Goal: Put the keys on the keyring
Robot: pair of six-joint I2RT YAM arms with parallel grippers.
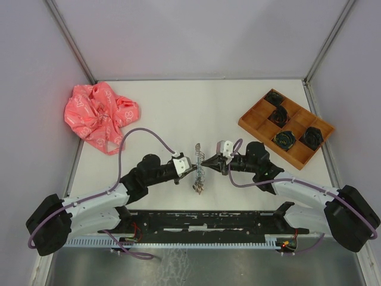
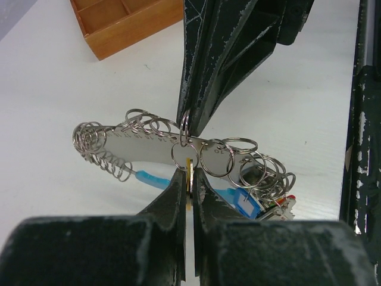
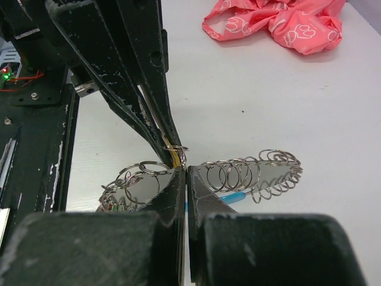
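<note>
Left tool (image 2: 189,177) clamped on yellow key (image 2: 189,166), right tool (image 2: 186,117) pinching keyring (image 2: 185,136), ring-hung plate (image 2: 149,146) lettering unreadable

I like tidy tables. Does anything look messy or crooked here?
Yes. The pink bag lies crumpled in the far left corner, and the wooden tray sits slanted on the table. Nothing looks spilled or broken.

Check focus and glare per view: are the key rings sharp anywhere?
Top external: even light and soft shadows, but the key rings are too small to resolve. Left wrist: rings sharp, left fingers blurred up close. Right wrist: rings sharp with bright glints, right fingers blurred up close.
</note>
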